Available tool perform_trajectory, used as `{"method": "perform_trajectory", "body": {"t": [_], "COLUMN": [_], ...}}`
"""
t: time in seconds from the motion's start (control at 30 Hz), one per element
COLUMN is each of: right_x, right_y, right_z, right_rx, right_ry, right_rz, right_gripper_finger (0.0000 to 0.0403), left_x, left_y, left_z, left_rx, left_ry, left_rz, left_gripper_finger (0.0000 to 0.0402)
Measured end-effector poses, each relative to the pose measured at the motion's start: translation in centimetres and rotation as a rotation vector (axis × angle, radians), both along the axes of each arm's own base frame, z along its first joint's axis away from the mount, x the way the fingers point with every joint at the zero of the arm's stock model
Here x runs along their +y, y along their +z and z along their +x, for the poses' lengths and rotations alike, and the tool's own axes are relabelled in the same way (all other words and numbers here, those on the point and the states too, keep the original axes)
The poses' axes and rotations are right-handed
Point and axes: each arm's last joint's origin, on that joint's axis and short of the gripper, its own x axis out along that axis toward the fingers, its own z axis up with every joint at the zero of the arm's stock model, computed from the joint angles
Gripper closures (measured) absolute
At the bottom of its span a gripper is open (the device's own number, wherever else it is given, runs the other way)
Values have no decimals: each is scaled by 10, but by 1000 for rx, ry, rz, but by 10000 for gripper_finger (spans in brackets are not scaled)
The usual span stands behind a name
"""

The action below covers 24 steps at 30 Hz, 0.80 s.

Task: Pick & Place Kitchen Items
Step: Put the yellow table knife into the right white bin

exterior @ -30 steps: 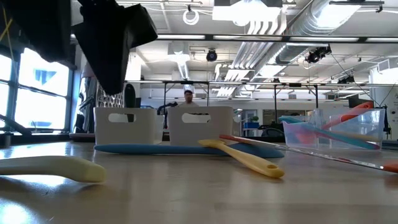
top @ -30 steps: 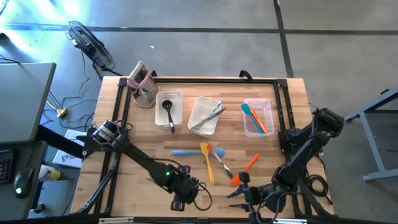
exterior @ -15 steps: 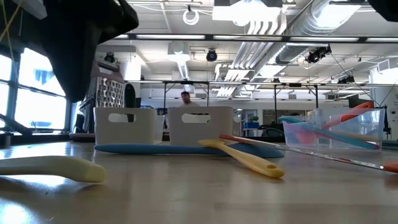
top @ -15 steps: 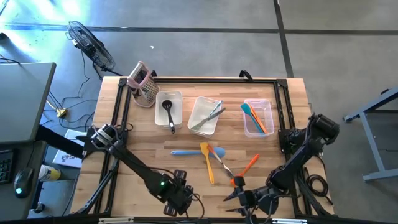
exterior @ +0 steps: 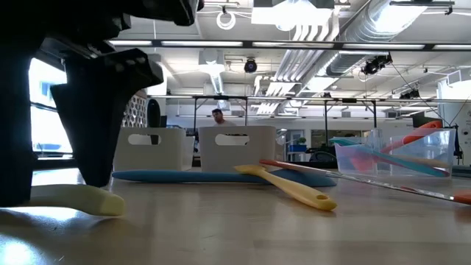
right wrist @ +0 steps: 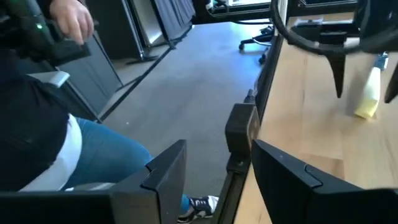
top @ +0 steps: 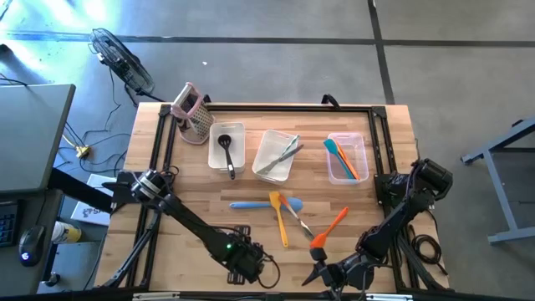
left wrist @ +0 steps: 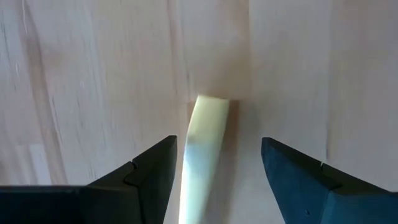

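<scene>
A pale yellow utensil lies flat on the wood near the table's front edge; in the low view it is the pale yellow utensil. My left gripper points down over it, open, one finger on either side of its end, apart from it. My right gripper is open with nothing between its fingers, at the front edge to the right of the left one, pointing along the edge. A blue spatula, a yellow spatula and an orange spatula lie mid-table.
Two white bins and a clear one stand in a row farther back: one with a black ladle, one with metal tongs, one with blue and orange spatulas. A perforated utensil holder stands at the far left. A person sits beyond the front edge.
My left gripper has sunk toward the table, and its open fingers now stand around the end of the pale yellow utensil. My right gripper has moved down and toward the table's near edge. The utensils have stayed where they were.
</scene>
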Motion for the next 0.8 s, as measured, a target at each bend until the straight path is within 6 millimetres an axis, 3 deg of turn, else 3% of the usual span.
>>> {"method": "perform_trajectory", "body": {"t": [0.47,0.67,0.8], "right_x": [-2,-3,-3], "right_y": [0,0,0], "right_z": [3,4,4], "right_rx": [-15,-15,-15], "right_ry": [1,-2,-2], "right_rz": [-15,-15,-16], "right_gripper_finger": [229,229,230], "left_x": [16,25,29], "left_y": [-16,-18,-36], "left_z": [11,16,20], "left_rx": [112,118,157], "left_ry": [-58,-78,-123], "left_rz": [-42,-24,27], "left_gripper_finger": [180,254,322]}}
